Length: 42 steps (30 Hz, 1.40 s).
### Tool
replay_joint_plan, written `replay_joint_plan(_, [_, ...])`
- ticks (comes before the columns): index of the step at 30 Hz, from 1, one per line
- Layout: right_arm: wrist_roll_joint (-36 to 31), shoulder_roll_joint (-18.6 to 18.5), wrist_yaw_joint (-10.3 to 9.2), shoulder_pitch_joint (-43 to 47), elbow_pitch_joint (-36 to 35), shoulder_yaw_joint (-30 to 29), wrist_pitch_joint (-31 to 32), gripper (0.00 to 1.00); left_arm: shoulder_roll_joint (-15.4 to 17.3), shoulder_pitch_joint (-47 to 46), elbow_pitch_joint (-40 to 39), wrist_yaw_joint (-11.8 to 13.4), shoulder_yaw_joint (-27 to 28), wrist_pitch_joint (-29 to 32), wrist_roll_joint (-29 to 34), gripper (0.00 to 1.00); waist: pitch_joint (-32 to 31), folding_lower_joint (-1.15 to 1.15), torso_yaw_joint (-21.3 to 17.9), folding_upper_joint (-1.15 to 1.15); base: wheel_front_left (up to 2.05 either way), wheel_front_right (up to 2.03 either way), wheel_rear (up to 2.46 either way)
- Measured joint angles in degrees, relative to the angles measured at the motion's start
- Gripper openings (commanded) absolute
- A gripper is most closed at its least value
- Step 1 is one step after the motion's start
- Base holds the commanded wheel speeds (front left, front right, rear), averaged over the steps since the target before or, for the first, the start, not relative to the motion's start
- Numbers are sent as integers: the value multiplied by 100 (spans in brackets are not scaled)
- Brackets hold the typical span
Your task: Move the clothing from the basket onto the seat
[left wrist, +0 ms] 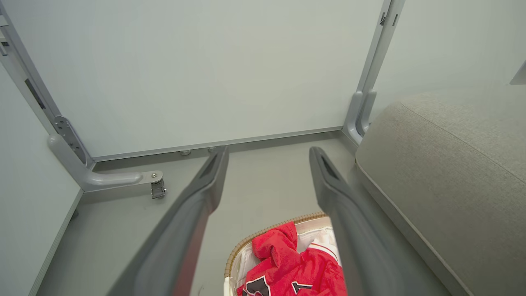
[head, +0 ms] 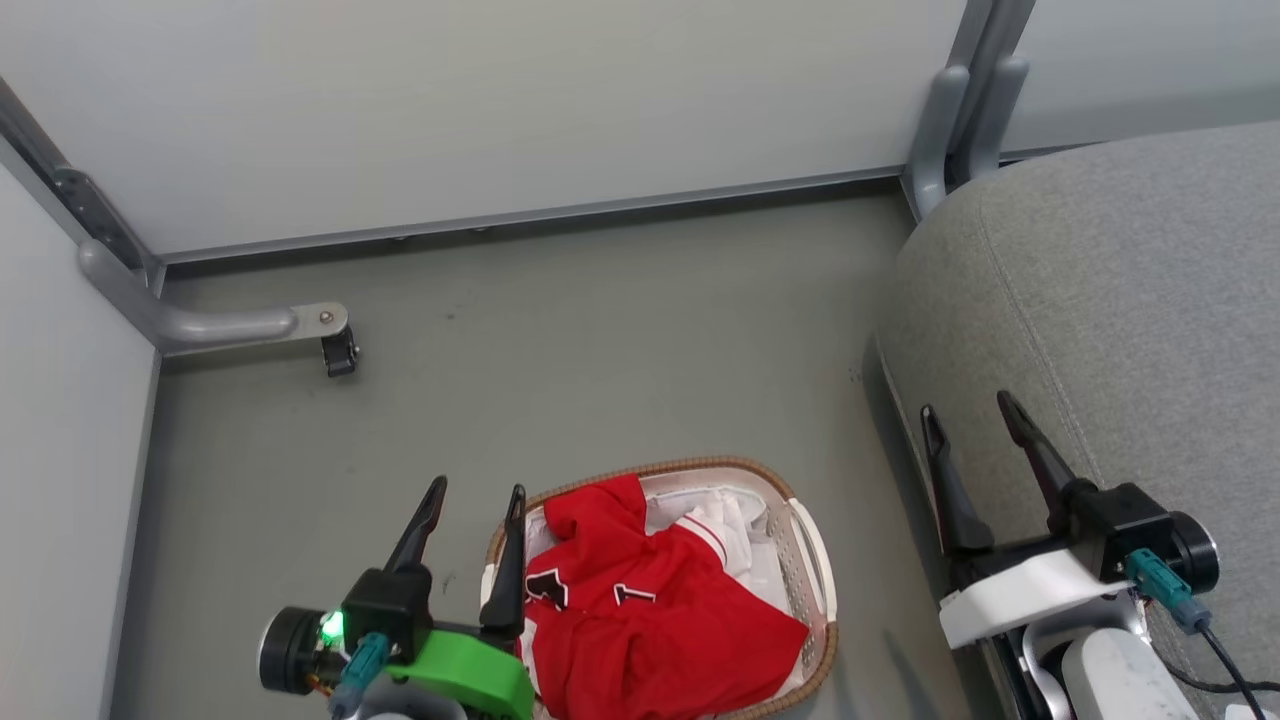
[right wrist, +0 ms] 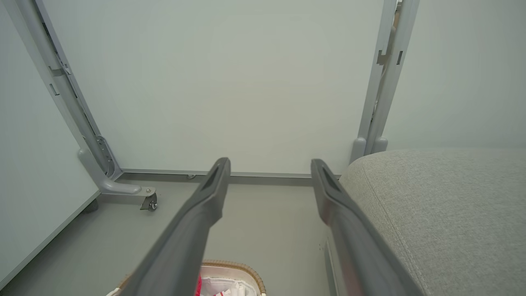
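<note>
While the red clothing (head: 650,610) lies heaped inside the basket (head: 812,560), which stands on the grey floor (head: 600,350) just beside the seat (head: 1120,300), both pincers are spread wide and hold nothing. The left pincer (head: 478,487) hangs at the left rim of the basket, with one finger over its edge. The right pincer (head: 965,403) hangs over the edge of the seat, apart from the basket.
</note>
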Motion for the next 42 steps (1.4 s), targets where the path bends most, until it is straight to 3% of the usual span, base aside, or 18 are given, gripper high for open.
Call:
replay_joint_plan(10, [-97, -2, 2, -772, -341, -212, -1, 100, 0, -1686, 1481, -98, -525, -2, 254, 100, 939, 0, -21, 0, 0, 0, 0])
replay_joint_plan(24, [140, -9, 2, -1755, -768, -189, 0, 100, -4, -3531, 4112, -85, -1222, 32, 25, 100, 2598, 1, -391, 0, 0, 0, 0])
replay_joint_plan(36, [353, -9, 2, -2201, -1062, -144, 0, 100, 11, -4562, 5327, 198, -1257, 38, -129, 100, 3874, 1, -763, 0, 0, 0, 0])
replay_joint_plan(42, [369, -9, 2, -2222, -1070, -132, 0, 100, 45, -4754, 5614, 187, -1261, 36, -165, 99, 4263, 1, -932, 0, 0, 0, 0])
